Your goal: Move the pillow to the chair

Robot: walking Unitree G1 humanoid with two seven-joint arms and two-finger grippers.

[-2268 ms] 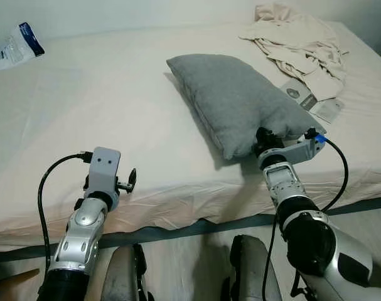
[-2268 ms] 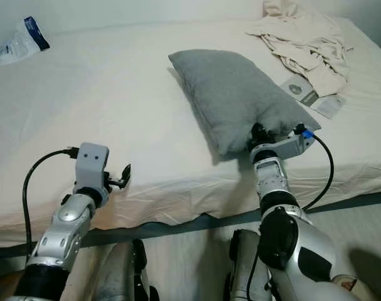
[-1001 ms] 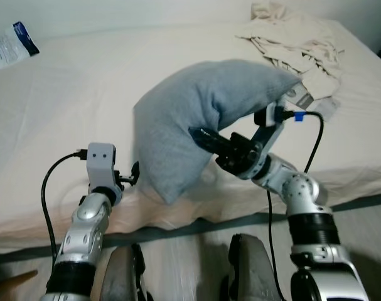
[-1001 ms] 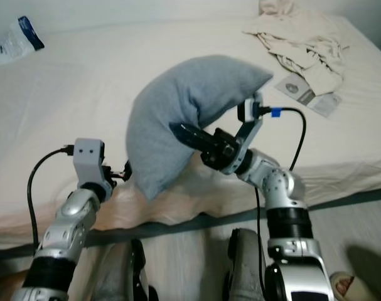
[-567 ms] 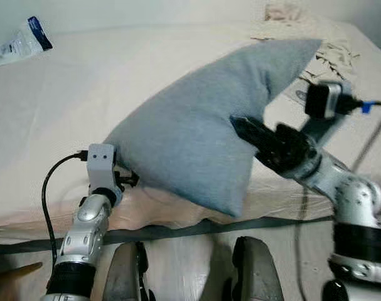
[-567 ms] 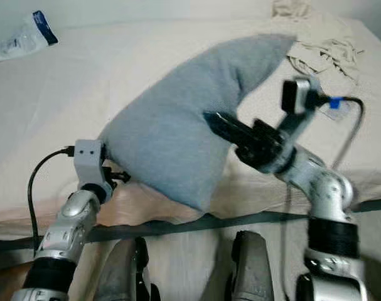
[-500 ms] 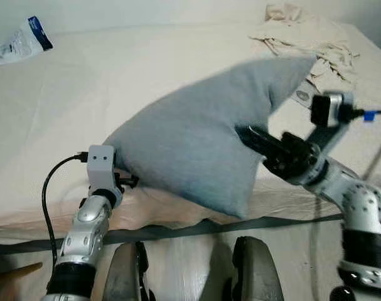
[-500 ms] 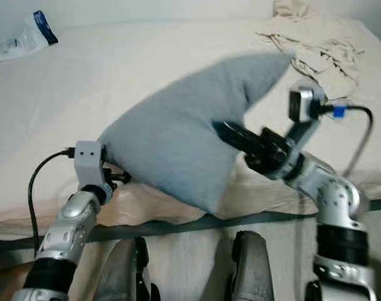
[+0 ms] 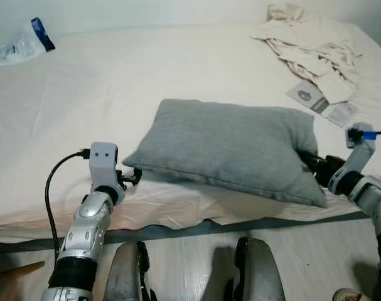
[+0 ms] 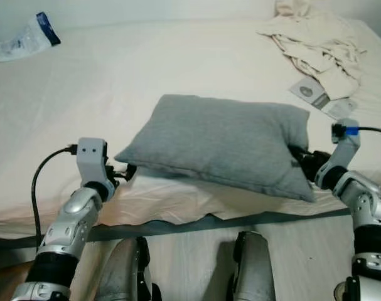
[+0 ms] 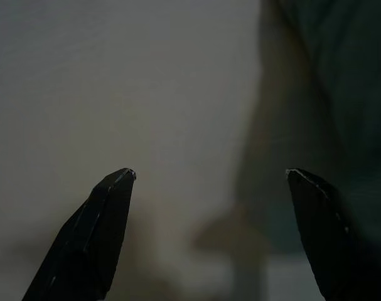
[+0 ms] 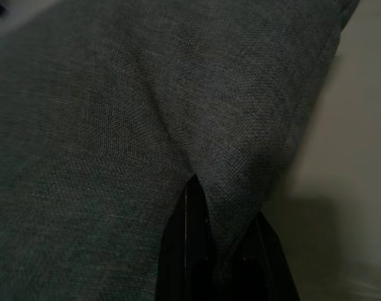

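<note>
Early stage: the grey fabric pillow (image 9: 231, 150) lies flat near the front edge of the cream-sheeted bed (image 9: 83, 94), its right edge pinched by the closed right end effector (image 10: 301, 158), the left end effector (image 9: 132, 177) open beside its left corner; no chair reached yet

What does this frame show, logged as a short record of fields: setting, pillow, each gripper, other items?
setting: bed with a cream sheet
pillow: grey pillow lying flat near the bed's front edge
right gripper: right gripper shut on the pillow's right end
left gripper: left gripper open, beside the pillow's left corner
other items: crumpled clothes far right, plastic packet far left
</note>
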